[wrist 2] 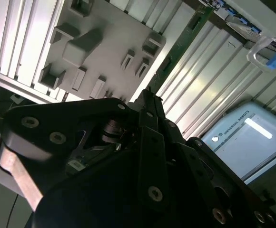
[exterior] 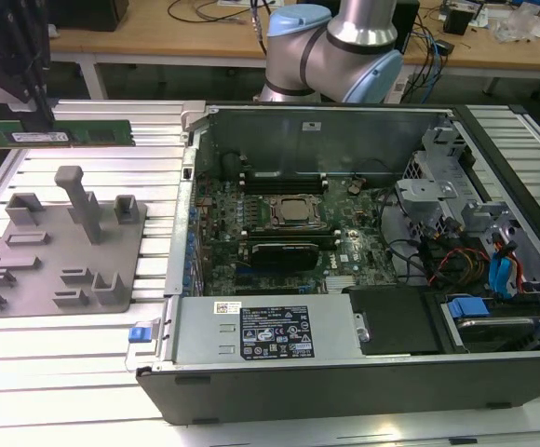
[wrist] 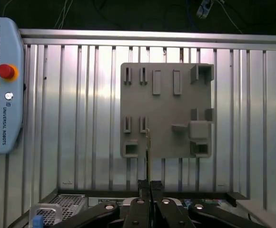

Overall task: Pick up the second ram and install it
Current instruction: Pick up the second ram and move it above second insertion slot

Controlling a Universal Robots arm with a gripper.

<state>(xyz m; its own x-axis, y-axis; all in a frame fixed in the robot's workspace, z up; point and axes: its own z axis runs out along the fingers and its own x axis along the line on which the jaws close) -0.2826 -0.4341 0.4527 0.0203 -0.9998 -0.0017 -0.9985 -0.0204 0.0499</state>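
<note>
Evidently the pick-up is done and the install is not. In the exterior view the ram is seen on edge at that view's far left, with its broad green face and white label turned to the camera. It is placed over the ribbed desk, beyond the grey plate with its upright posts. It is well apart from the open case, and no part of the strip is over the board inside. From this, the carrying across and the seating are judged to be left. The ram's lower edge is well clear of the desk.

The gripper is set on the ram's upper edge, towards the end farther from the case. The jaws are drawn narrow and closed on the ram. In the first wrist view the ram is seen edge-on as a thin line running out from the gripper, with no gap at either side and the plate behind it. In the second wrist view the ram is seen reaching out from the gripper. Nothing else is touched by the jaws.
</note>
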